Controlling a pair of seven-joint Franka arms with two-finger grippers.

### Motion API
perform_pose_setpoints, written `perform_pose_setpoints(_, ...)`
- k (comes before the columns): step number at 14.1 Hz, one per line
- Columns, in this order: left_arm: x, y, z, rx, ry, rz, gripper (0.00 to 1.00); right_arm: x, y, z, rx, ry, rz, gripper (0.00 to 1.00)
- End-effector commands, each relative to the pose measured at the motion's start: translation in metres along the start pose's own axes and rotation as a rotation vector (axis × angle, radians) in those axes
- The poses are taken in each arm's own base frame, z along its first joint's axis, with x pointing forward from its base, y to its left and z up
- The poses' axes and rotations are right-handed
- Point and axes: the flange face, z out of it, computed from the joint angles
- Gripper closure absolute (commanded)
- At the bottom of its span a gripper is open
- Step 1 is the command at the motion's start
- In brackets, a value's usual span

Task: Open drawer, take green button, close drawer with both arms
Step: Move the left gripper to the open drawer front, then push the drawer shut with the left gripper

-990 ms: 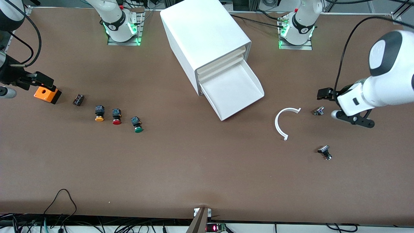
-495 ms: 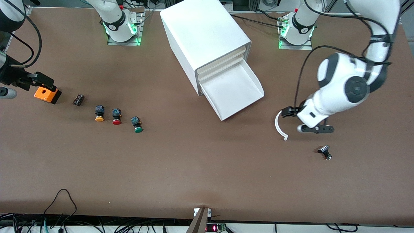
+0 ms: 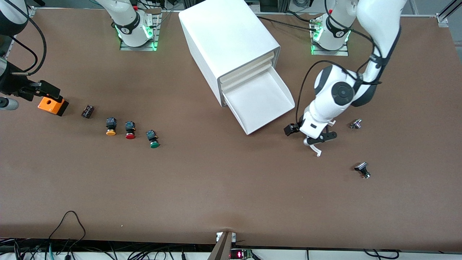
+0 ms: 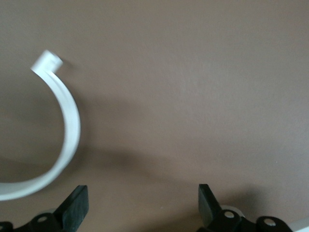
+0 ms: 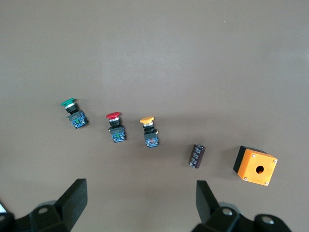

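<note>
The drawer (image 3: 270, 120), the lowest one of the white cabinet (image 3: 223, 36), is pulled out and its tray looks empty. The green-capped button (image 3: 154, 139) lies on the table toward the right arm's end, last in a row of three; it also shows in the right wrist view (image 5: 74, 112). My left gripper (image 3: 314, 137) is open and empty, low over a white curved strip (image 3: 317, 151) beside the drawer's front; in the left wrist view the gripper (image 4: 143, 208) frames bare table beside the strip (image 4: 67, 125). My right gripper (image 3: 25, 94) is open and empty, high over the table near an orange box (image 3: 53, 105), its fingers spread in the right wrist view (image 5: 140, 203).
The red-capped button (image 3: 130, 130) and the yellow-capped button (image 3: 110, 127) lie beside the green one. A small dark component (image 3: 87, 111) lies by the orange box (image 5: 256, 166). Two small metal parts (image 3: 355, 124) (image 3: 362, 169) lie toward the left arm's end.
My left arm has swung from the left arm's end of the table toward the drawer and now hangs over the white curved strip. The right arm has not moved.
</note>
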Motion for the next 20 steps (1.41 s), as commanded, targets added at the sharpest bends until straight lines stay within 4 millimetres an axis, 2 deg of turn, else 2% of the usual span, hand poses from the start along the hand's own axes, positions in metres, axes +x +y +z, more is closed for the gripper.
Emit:
perform_pose_setpoints(1, -0.019, 0.007, 0.017, 0.014, -0.017, -0.037, 0.0, 0.004, 0.001, 0.003, 0.006, 0.002, -0.007, 0.0)
perform_pose_setpoints(5, -0.063, 0.03, 0.032, 0.042, -0.062, -0.047, 0.0, 0.007, -0.001, 0.006, 0.007, 0.007, -0.005, 0.0)
perform_pose_setpoints(8, -0.121, 0.06, 0.04, 0.042, -0.131, -0.01, 0.0, 0.007, 0.0, 0.006, 0.007, 0.008, 0.0, 0.0)
perform_pose_setpoints(10, -0.154, 0.069, 0.048, 0.038, -0.211, -0.031, 0.0, 0.008, 0.002, 0.003, 0.006, 0.014, -0.008, 0.0)
perform_pose_setpoints(15, -0.213, 0.085, 0.054, 0.056, -0.319, 0.01, 0.0, 0.01, 0.003, 0.004, 0.005, 0.013, -0.005, 0.0)
perform_pose_setpoints(17, -0.214, 0.082, 0.05, 0.084, -0.345, 0.019, 0.0, 0.011, 0.003, 0.003, 0.005, 0.013, -0.005, 0.0)
perform_pose_setpoints(18, -0.205, 0.079, 0.044, 0.081, -0.339, 0.012, 0.0, 0.011, 0.003, 0.003, 0.005, 0.014, -0.005, 0.0)
perform_pose_setpoints(19, -0.174, 0.069, 0.03, 0.055, -0.309, -0.021, 0.0, 0.011, 0.003, 0.003, 0.004, 0.014, -0.009, 0.0)
perform_pose_setpoints(20, -0.134, 0.053, 0.01, 0.018, -0.265, -0.046, 0.0, 0.011, 0.003, 0.003, 0.004, 0.014, -0.007, 0.0)
